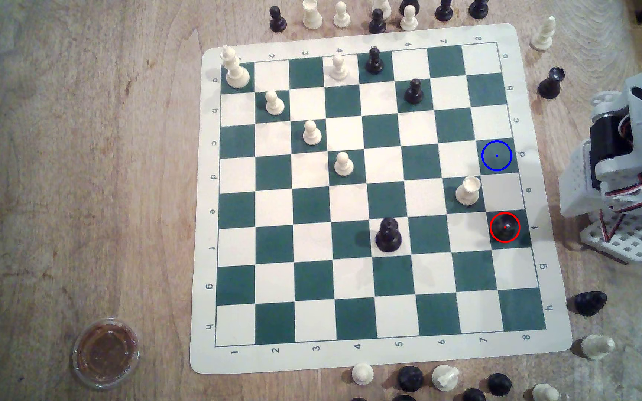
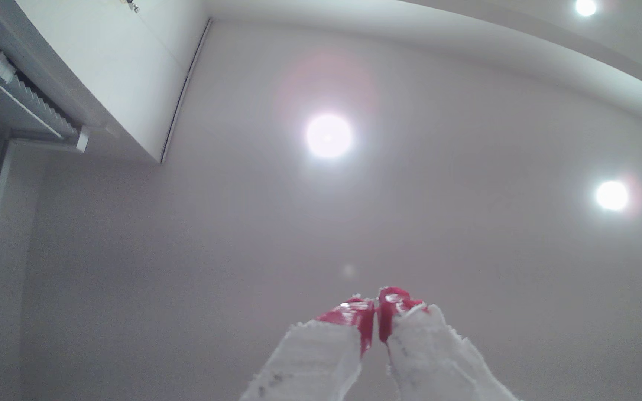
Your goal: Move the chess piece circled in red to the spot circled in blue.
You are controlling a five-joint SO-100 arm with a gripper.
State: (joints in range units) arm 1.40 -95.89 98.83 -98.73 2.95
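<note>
My gripper is pressed together, aimed at a white ceiling. Wooden table; black pawn probably upright, right board edge.

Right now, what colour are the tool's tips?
Red, on white fingers; the tool shows best in the wrist view.

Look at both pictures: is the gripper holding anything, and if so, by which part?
Nothing is held. The gripper points at the ceiling, its red fingertips pressed together with nothing between. The chess piece stands untouched on its red-ringed square.
</note>
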